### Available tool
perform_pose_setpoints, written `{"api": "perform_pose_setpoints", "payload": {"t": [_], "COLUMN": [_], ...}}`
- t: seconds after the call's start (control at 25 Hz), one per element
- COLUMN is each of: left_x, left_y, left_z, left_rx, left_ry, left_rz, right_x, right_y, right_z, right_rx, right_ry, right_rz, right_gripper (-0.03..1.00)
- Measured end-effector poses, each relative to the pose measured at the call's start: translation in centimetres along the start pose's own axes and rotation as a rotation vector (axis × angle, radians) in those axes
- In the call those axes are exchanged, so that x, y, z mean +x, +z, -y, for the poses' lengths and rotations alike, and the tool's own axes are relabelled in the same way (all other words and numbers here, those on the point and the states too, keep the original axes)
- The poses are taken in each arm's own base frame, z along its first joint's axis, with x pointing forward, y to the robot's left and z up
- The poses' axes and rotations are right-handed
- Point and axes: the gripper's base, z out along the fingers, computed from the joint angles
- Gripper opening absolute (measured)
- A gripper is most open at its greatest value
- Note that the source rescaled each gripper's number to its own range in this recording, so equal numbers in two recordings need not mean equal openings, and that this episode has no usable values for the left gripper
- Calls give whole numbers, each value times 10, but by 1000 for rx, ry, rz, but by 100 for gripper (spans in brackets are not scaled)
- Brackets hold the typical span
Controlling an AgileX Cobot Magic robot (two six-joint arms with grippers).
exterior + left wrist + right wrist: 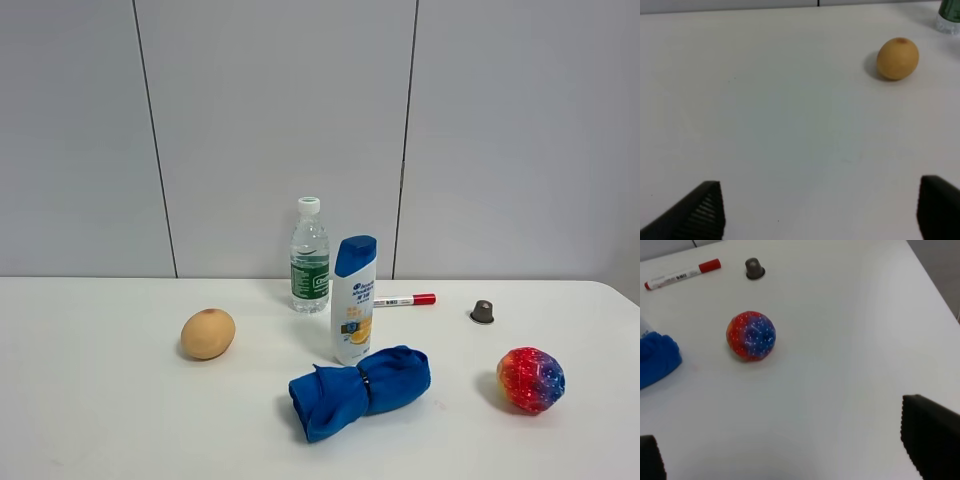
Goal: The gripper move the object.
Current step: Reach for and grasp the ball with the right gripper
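Note:
The glittery ball [531,380], mottled red, blue and purple, sits on the white table [100,420] at the front right. The right wrist view shows it [751,335] lying apart from my right gripper [785,450], which is open and empty with its jaws spread wide. My left gripper [820,210] is open and empty over bare table. Neither gripper shows in the exterior high view.
A tan egg-shaped ball [207,334] lies at the left and also shows in the left wrist view [897,58]. A rolled blue cloth [360,389], a shampoo bottle [353,299], a water bottle [309,256], a red marker [405,300] and a small grey cap [482,312] stand mid-table. The table's right edge [935,280] is near the ball.

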Motion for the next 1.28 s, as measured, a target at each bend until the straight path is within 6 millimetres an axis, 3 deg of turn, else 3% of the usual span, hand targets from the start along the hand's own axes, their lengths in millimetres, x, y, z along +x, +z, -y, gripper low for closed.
{"api": "perform_pose_setpoints", "payload": {"t": [0.16,0.44,0.6,0.76,0.96,1.28], "left_x": [0,0,0,0,0,0], "left_y": [0,0,0,0,0,0], "left_z": [0,0,0,0,0,0], "left_rx": [0,0,0,0,0,0], "left_ry": [0,0,0,0,0,0], "left_rz": [0,0,0,0,0,0], "right_x": [-21,-116,-143,-141,-124,-74], "right_y": [13,40,84,146,218,301], "right_z": [-7,-18,-17,-17,-31,-32], "right_rx": [-52,-76,-41,1,9,37], "right_ry": [-7,-42,-51,-118,-154,-212], "right_rz": [-127,-235,-358,-511,-611,-782], "right_gripper": [93,93,96,99,100,100]}}
